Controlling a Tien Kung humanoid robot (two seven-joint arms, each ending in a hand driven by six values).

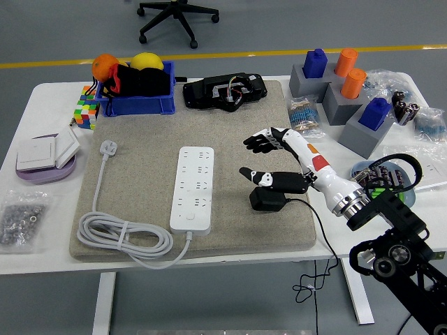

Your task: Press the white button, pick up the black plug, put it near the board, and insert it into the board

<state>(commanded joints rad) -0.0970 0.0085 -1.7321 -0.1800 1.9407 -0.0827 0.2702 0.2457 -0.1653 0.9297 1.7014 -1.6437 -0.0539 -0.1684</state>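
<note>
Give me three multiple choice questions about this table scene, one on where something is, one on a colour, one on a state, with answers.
1. Where does the black plug lie?
A. right of the white power strip
B. in the blue bin
C. on the bare table

2. What colour is the pad under the strip?
A. green
B. grey
C. red

3. What is the right hand doing?
A. gripping the plug
B. open above the plug
C. pressing the strip

Answers: 1 A, plug sits right of the strip. 2 B, the pad is grey. 3 B, fingers spread, holding nothing.
</note>
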